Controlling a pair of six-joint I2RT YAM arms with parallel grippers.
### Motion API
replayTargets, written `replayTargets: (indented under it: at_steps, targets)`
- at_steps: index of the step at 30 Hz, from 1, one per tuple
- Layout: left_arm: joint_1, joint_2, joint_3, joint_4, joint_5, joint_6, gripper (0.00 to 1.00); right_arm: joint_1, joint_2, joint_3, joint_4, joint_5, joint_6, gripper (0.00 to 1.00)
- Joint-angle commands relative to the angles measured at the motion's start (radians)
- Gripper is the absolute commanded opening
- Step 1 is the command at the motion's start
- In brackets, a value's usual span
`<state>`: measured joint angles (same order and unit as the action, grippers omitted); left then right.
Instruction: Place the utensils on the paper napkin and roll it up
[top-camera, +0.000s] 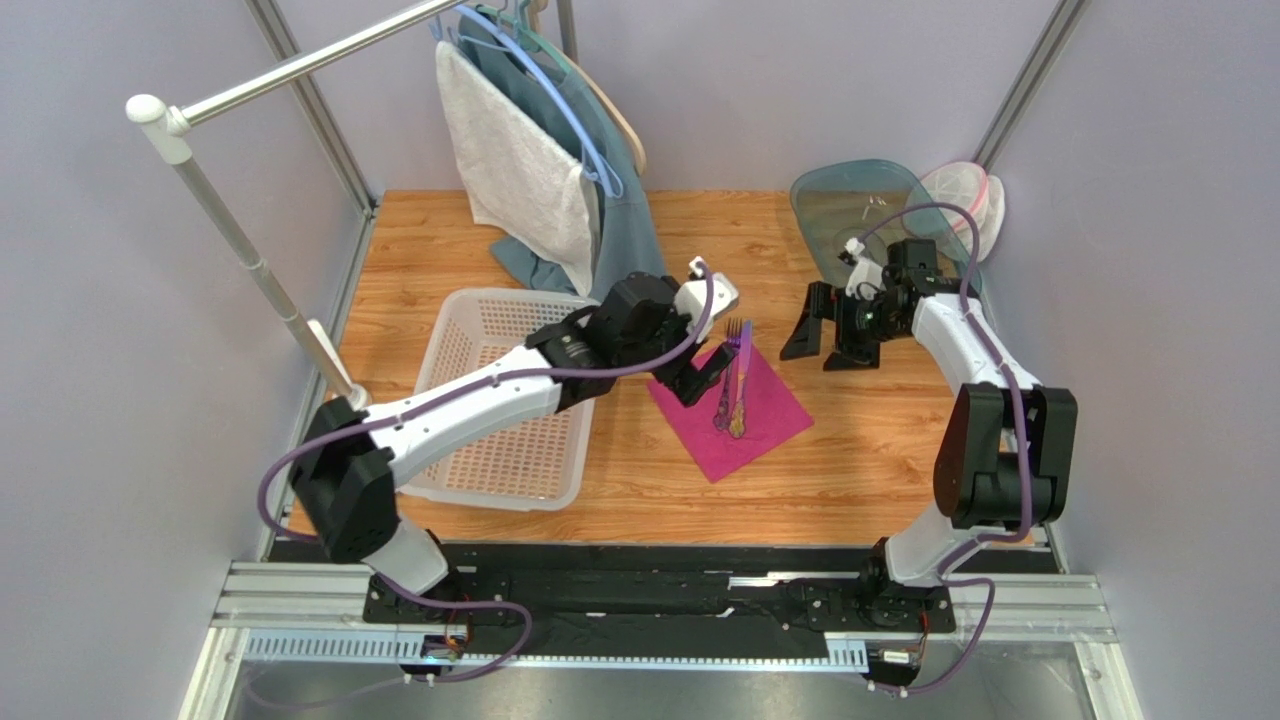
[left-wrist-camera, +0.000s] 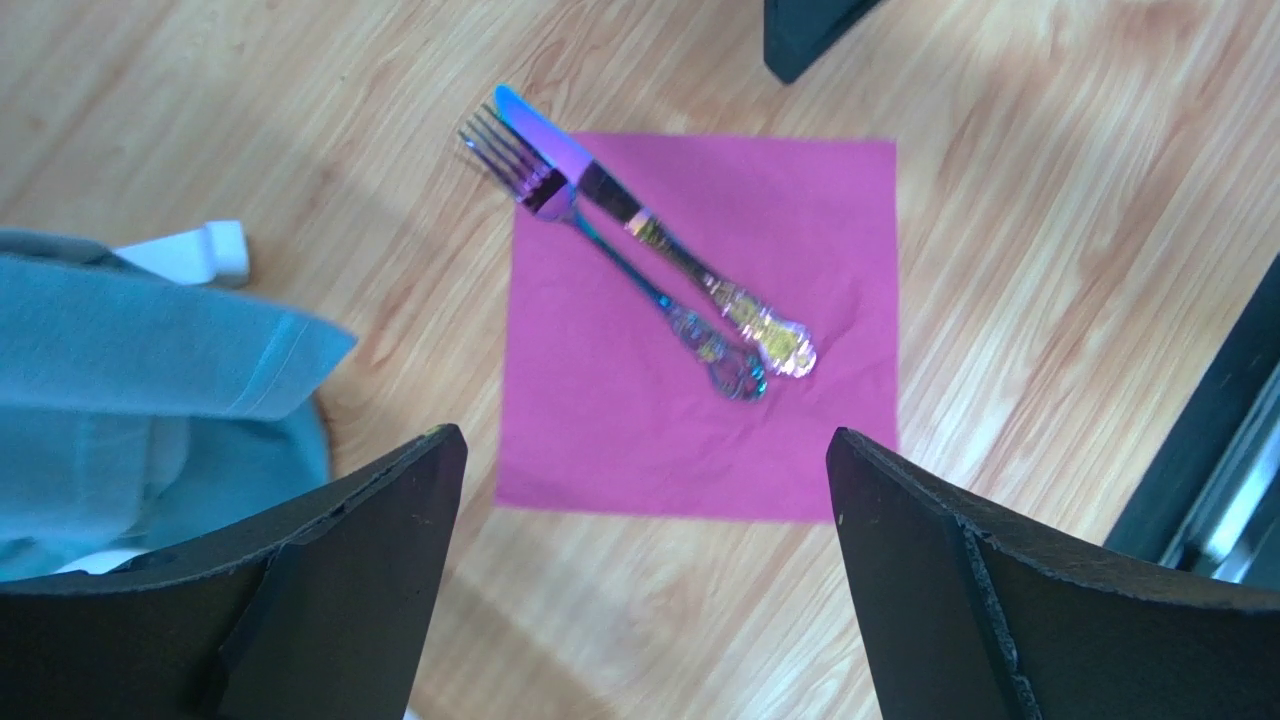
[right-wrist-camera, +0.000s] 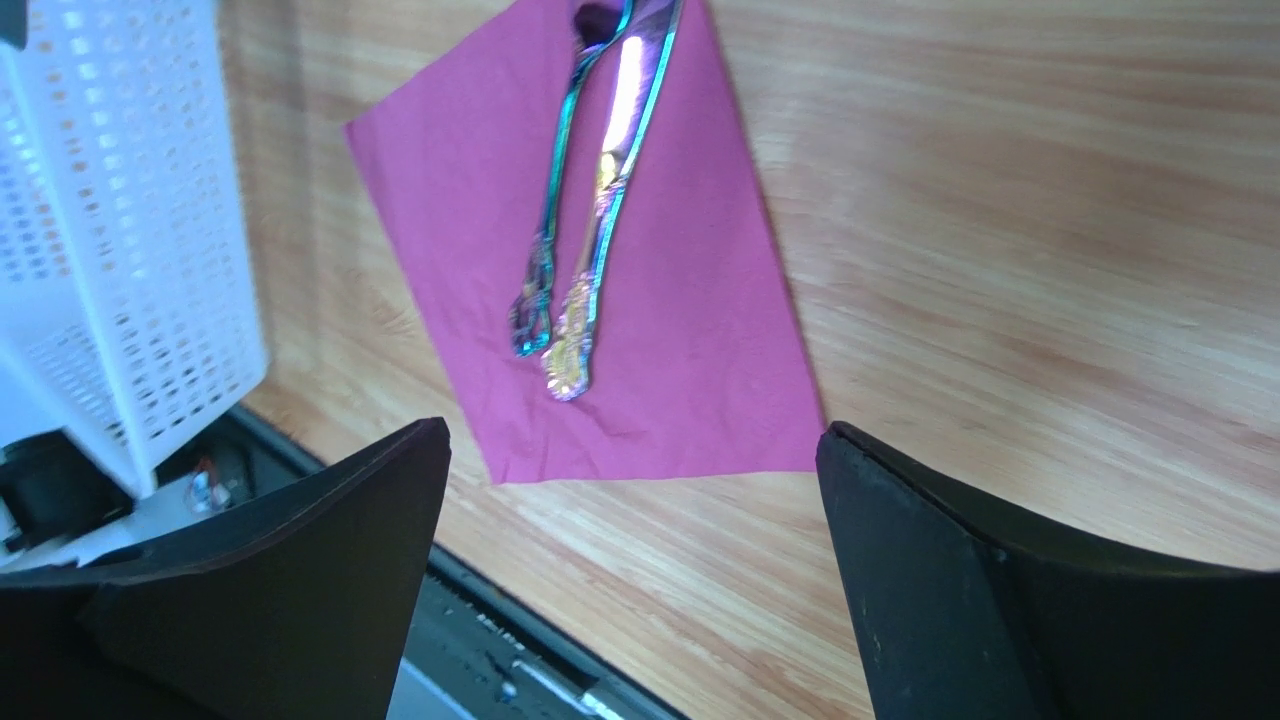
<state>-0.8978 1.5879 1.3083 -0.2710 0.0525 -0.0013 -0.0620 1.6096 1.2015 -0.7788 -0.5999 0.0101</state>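
The magenta paper napkin (top-camera: 747, 408) lies flat on the wooden table, right of the basket. A fork (left-wrist-camera: 601, 255) and a knife (left-wrist-camera: 684, 263), both iridescent purple, lie side by side on it, their heads sticking out past its far edge. They also show in the top view (top-camera: 733, 378). My left gripper (top-camera: 691, 375) is open and empty, hovering at the napkin's left edge; in the left wrist view (left-wrist-camera: 639, 440) the napkin (left-wrist-camera: 721, 405) lies between its fingers. My right gripper (top-camera: 830, 336) is open and empty, right of the napkin (right-wrist-camera: 661, 345) and above the table.
A white basket (top-camera: 496, 402) stands left of the napkin and shows in the right wrist view (right-wrist-camera: 120, 225). A grey-white towel (top-camera: 519, 158) and teal cloth (top-camera: 628, 225) hang from a rail at the back. Clear containers (top-camera: 887, 203) sit back right. The rack's pole (top-camera: 248, 263) stands left.
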Motion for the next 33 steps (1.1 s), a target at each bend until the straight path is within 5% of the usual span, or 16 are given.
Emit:
replayTargets:
  at_steps: [1,4,7,13,16,23,33]
  targets:
    - [0.014,-0.112,-0.136,0.119,0.173,0.277,0.99,0.001,0.036,0.012,-0.046,-0.161,-0.036,0.97]
    - [0.008,-0.213,-0.306,0.197,0.433,0.449,0.99,0.001,0.067,0.029,-0.079,-0.164,-0.059,0.95]
    - [-0.024,-0.233,-0.417,0.256,0.465,0.527,0.99,0.002,0.095,0.044,-0.111,-0.173,-0.073,0.91]
    - [-0.056,-0.016,-0.275,0.056,0.561,0.676,0.96,0.002,0.183,0.078,-0.154,-0.225,-0.096,0.86]
    - [-0.058,0.032,-0.293,0.143,0.63,0.705,0.88,0.002,0.211,0.095,-0.183,-0.233,-0.121,0.84]
    - [-0.085,0.144,-0.284,0.202,0.644,0.834,0.59,0.002,0.216,0.089,-0.188,-0.23,-0.125,0.83]
    - [-0.096,0.256,-0.251,0.18,0.58,0.9,0.53,0.001,0.184,0.04,-0.175,-0.219,-0.124,0.82]
